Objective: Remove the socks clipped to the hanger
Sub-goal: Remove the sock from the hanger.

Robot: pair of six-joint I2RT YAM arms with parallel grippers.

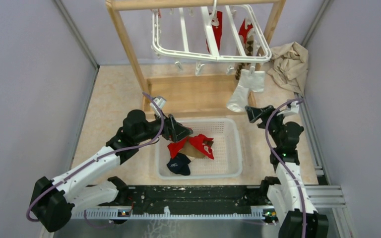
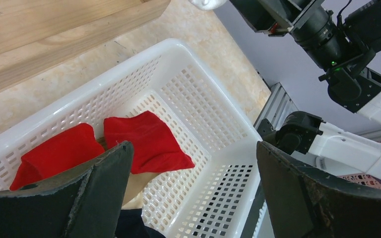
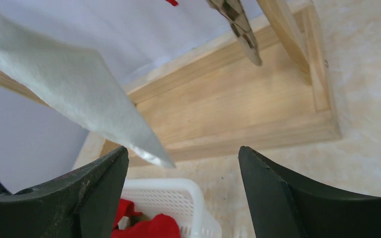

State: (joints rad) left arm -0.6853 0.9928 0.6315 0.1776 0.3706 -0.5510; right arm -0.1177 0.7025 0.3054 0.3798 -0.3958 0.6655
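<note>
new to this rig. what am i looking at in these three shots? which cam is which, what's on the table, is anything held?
Two robot arms are bolted at the near edge of the table. The wide picture comes from a fixed camera above and behind them. The other two come from a camera on each wrist, so the dark shapes at their bottom corners are that arm's own fingers. The left end effector hovers over a white basket holding red socks and a navy sock. The right end effector is near a cream sock clipped to the white hanger, which hangs from a wooden frame. Also clipped there: more red socks and a patterned sock. Both end effectors are open and hold nothing.
</note>
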